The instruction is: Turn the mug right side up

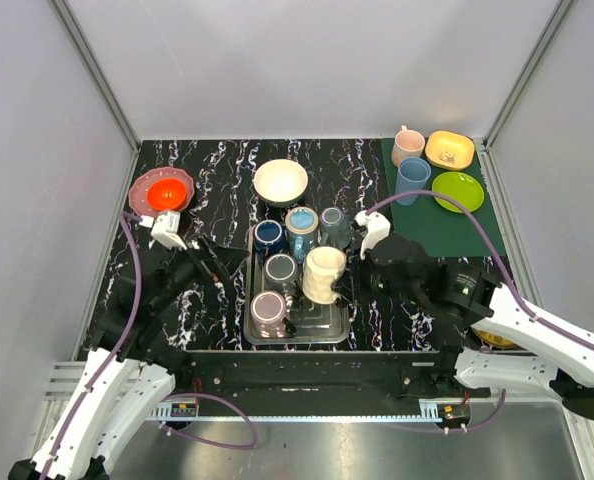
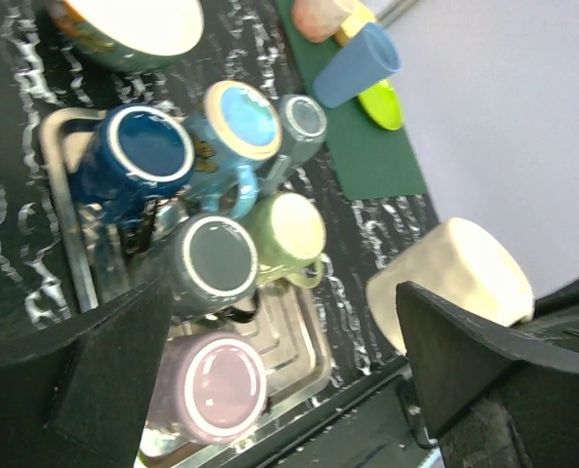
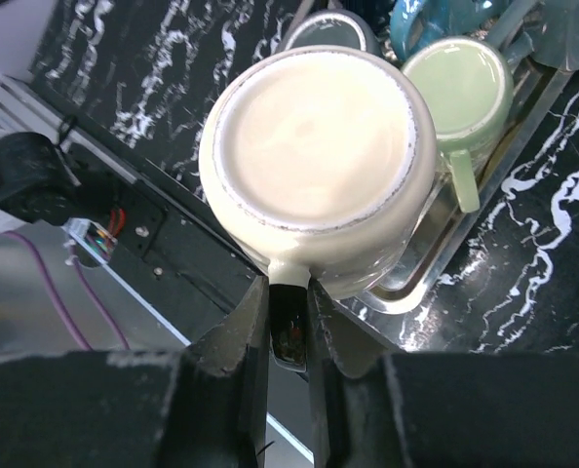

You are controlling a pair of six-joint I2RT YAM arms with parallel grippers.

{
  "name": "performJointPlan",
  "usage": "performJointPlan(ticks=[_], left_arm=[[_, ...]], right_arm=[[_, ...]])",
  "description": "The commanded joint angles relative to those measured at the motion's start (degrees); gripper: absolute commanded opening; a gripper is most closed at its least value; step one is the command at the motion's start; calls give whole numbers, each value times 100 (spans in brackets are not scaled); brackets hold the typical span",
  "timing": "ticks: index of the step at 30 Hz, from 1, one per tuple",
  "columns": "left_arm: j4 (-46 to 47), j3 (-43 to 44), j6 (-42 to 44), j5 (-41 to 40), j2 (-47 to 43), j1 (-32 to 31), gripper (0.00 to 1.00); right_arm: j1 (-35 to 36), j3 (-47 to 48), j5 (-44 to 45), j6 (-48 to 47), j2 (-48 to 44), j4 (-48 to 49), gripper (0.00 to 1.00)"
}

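Kim: Right pincer (image 3: 288, 292) is clamping tight on the mug's handle. Why there?
Lee: It's using the handle as a lever for rolling the mug (image 3: 314, 127). The mug is hanging over the tray's (image 1: 322, 325) right side with its base facing the wrist camera, so I'm judging the turn unfinished.
Kim: What's crowding it?
Lee: Green mug (image 3: 457, 86) is sitting in the tray just beside it. Grey mug (image 1: 280, 268) and pink mug (image 1: 268, 310) are standing on the tray's left side. Setting down is calling for a free patch.
Kim: And the left pincer (image 1: 209, 262)?
Lee: It's hovering left of the tray, fingers spread wide, gripping nothing, probably to avoid blocking the swing.
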Motion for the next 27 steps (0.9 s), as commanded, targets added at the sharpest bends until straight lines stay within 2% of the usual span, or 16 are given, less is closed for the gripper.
performJointPlan(ticks=[1,3,4,5,7,8,10,11,15,20,27], left_arm=[[1071,132,-810,1148,-74,-12,99],[1888,-140,-1374,1545,-135,-21,99],[2265,-263,-1977,1878,-179,-30,99],[3034,-534,-2244,1968,-241,-73,99],[3628,-764,-2885,1900,-539,-179,99],[4127,-965,-3071,1829,-644,-284,99],[4386,-1116,-3414,1584,-996,-363,99],[4491,-1204,-3477,1513,-1102,-425,99],[4965,-1442,-3793,1345,-1480,-478,99],[5869,-1661,-4101,1460,-981,-714,99],[6531,-1794,-3566,1029,56,-1594,95]], right_arm=[[-32,49,39,397,-655,1347,0],[-84,-258,-14,617,-867,2129,0],[-128,-364,-49,687,-1051,2419,0],[-198,-652,-101,853,-1148,3048,0],[-243,-978,-93,986,-1437,3727,0],[-252,-1441,3,1143,-1561,4706,0],[-296,-1866,117,1276,-1816,5608,0],[-322,-2138,222,1346,-1835,6273,0],[-497,-2518,118,1549,-1485,7718,0],[-945,-2799,-479,2504,-702,9597,0],[-1376,-2642,-1041,3131,326,10613,0]])
